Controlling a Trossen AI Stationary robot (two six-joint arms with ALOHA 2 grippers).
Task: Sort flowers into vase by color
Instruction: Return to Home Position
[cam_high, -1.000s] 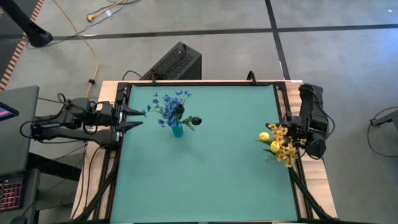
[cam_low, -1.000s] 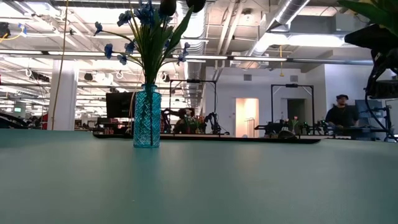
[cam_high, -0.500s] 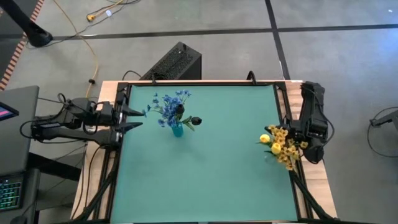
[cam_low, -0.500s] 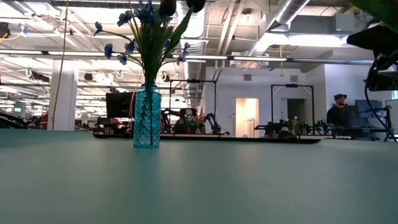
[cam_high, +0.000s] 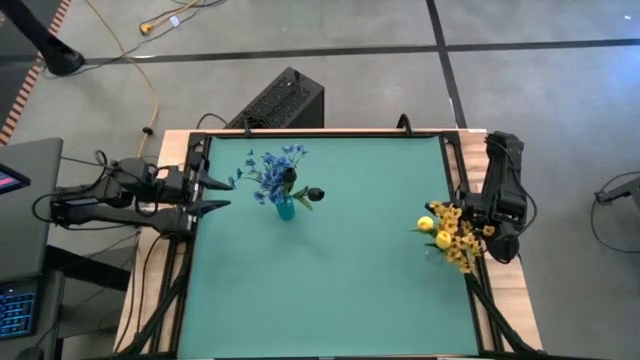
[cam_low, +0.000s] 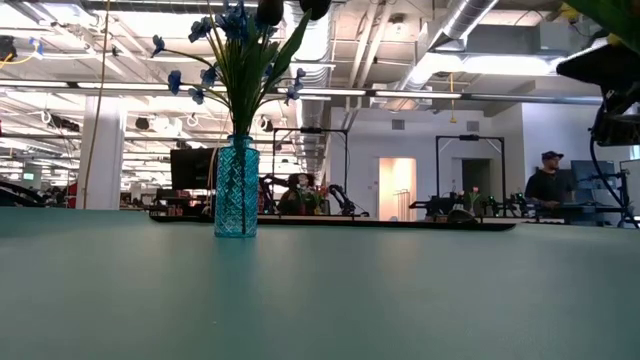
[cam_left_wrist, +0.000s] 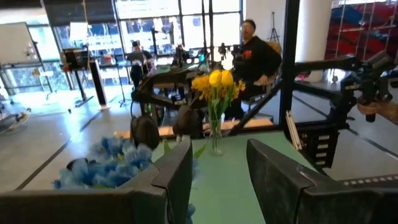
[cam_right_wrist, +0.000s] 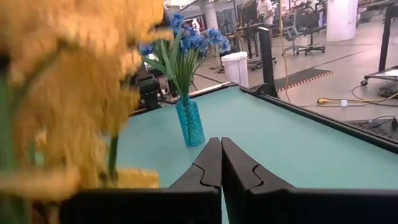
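Note:
A turquoise vase (cam_high: 285, 209) (cam_low: 236, 188) stands on its base on the green mat's far left part and holds the blue flowers (cam_high: 270, 168) (cam_right_wrist: 186, 40) and dark buds (cam_high: 316, 194). By the right edge, a clear vase (cam_left_wrist: 215, 140) carries the yellow-orange clusters (cam_high: 455, 240) and yellow buds (cam_high: 426, 221). My left gripper (cam_high: 217, 190) (cam_left_wrist: 219, 148) is open at the left edge, pointing at the blue bunch. My right gripper (cam_right_wrist: 221, 142) is shut and empty beside the yellow bunch (cam_right_wrist: 68, 81), under its arm (cam_high: 503, 200).
A black rail frames the mat (cam_high: 350, 280), whose middle and near parts lie bare. A black box (cam_high: 285, 98) sits on the floor past the far edge. People (cam_low: 548, 185) (cam_left_wrist: 258, 56) are in the room behind, away from the table.
My right arm has barely moved and stays beside the yellow bunch. Both vases and their flowers stand as before.

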